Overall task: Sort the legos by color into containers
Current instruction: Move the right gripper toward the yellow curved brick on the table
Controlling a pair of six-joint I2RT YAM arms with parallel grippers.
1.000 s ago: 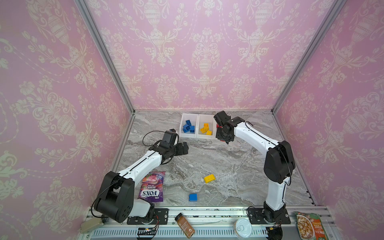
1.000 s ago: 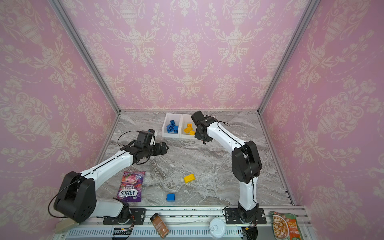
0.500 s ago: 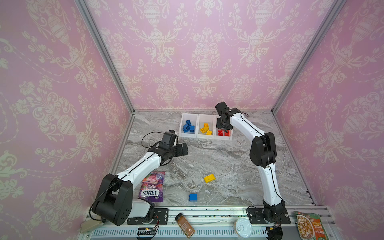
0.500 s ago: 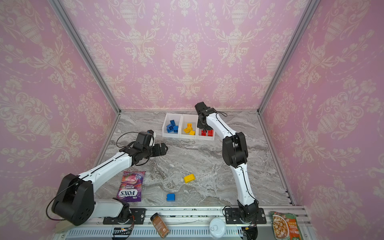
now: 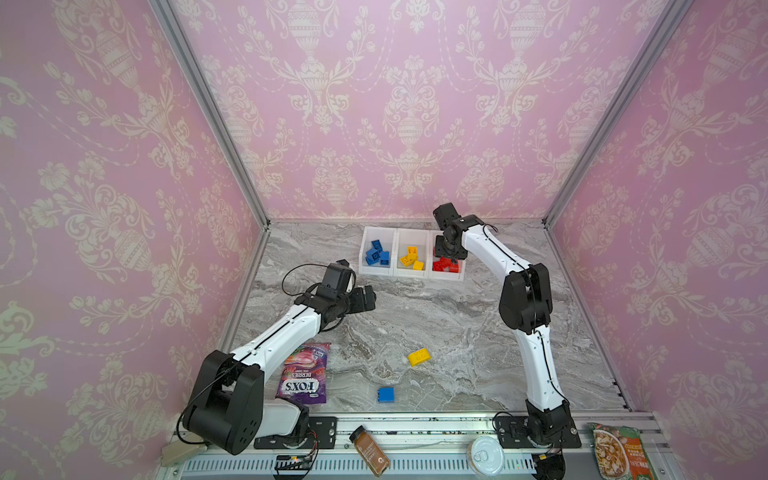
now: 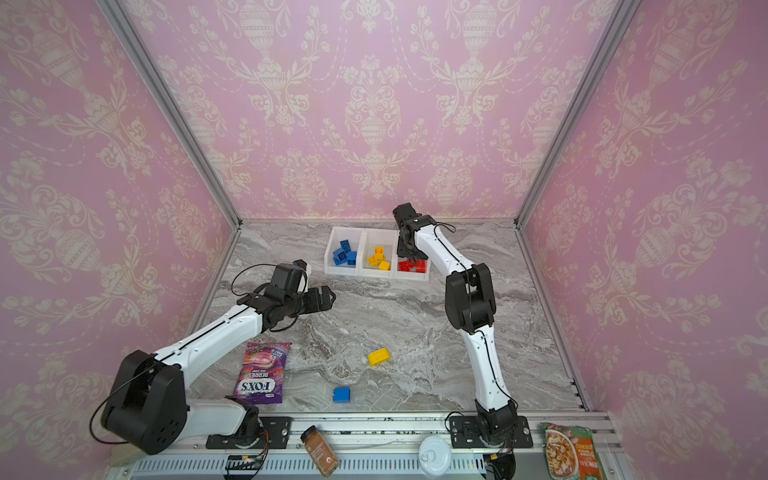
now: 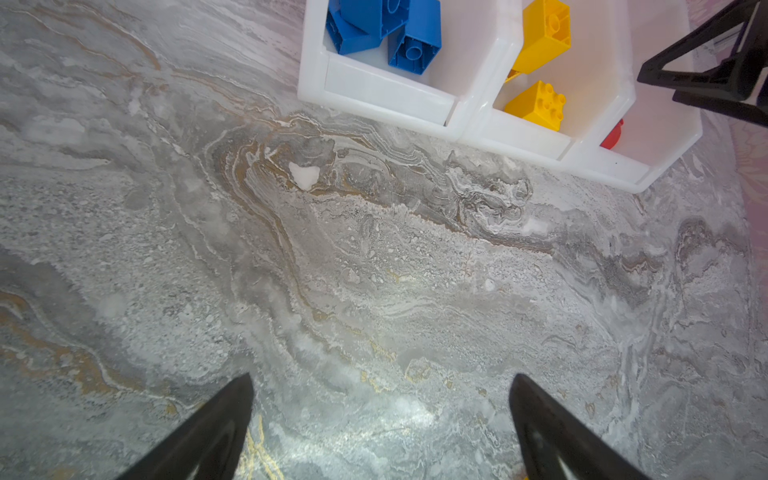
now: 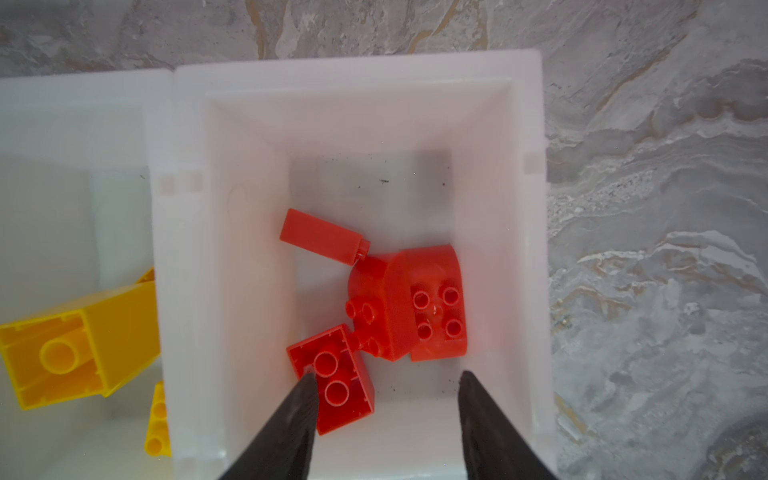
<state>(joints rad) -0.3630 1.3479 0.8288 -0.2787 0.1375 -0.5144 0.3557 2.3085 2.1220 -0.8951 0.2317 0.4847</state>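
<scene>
Three joined white containers (image 5: pixel 409 274) stand at the back of the marble table. One holds blue legos (image 5: pixel 377 255), the middle one yellow legos (image 5: pixel 412 259), the last one red legos (image 5: pixel 444 265). My right gripper (image 8: pixel 386 376) hangs open over the red container (image 8: pixel 374 104); nothing is between its fingers and several red bricks (image 8: pixel 405 303) lie below it. A loose yellow brick (image 5: pixel 419 356) and a loose blue brick (image 5: pixel 386 394) lie near the front. My left gripper (image 7: pixel 380 380) is open and empty above bare table, left of the containers (image 7: pixel 386 95).
A purple Fox's candy bag (image 5: pixel 303 374) lies beside the left arm. On the front rail are a spice jar (image 5: pixel 370 451), a round white tub (image 5: pixel 485 455) and a snack packet (image 5: pixel 619 453). Pink walls close in three sides.
My right gripper has moved from in front of the containers to above the red one and its jaws have parted. The left arm has hardly moved.
</scene>
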